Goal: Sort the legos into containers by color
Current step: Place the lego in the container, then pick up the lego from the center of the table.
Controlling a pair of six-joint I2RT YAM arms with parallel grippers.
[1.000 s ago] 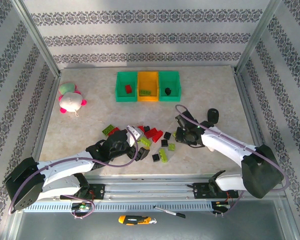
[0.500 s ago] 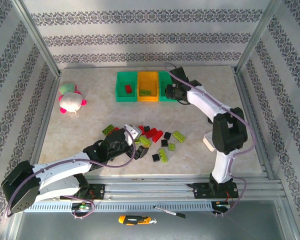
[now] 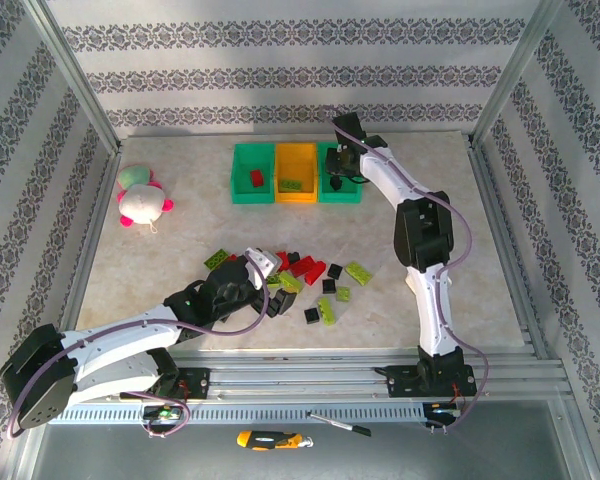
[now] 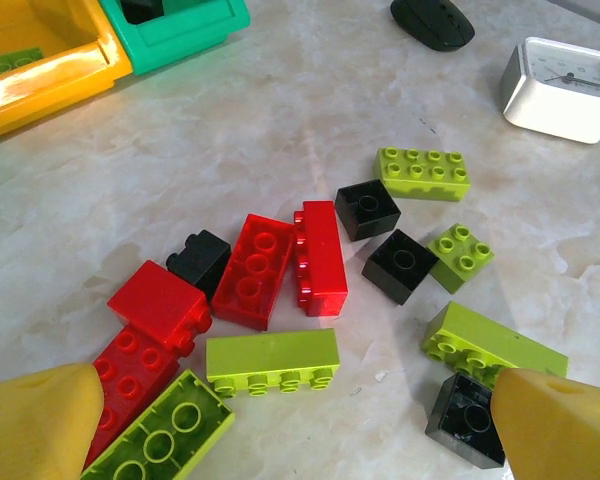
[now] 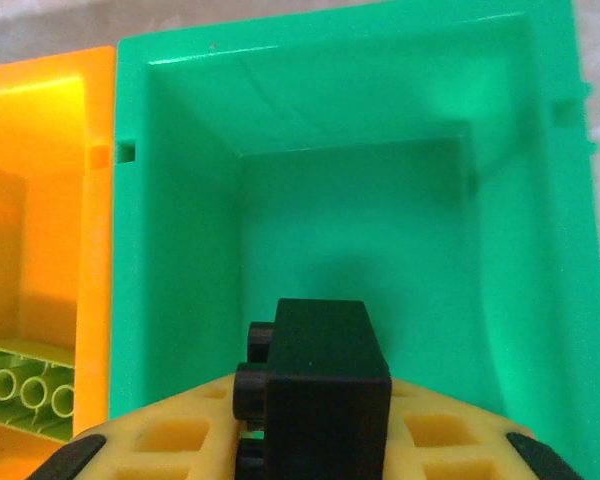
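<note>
The right tool (image 3: 338,168) is clenched on a black lego (image 5: 318,382), with the green container (image 5: 520,250) directly beneath it. The brick looks light, rigid and slick, so hold it mid-side. The left tool (image 4: 300,425) is released, with loose legos (image 4: 280,265) on the desk (image 4: 280,130) below its jaws.

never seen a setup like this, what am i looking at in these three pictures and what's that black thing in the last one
These are two robot arms bolted to the near edge of a table. The wide picture comes from a fixed camera above and behind them. The other two come from a small camera on each wrist. The left end effector hangs open over a scatter of red, lime and black toy bricks. The right end effector is stretched out to a row of three bins. It grips a black brick above the right green bin. That brick is the black thing you asked about. A plush toy lies at the far left.
</note>
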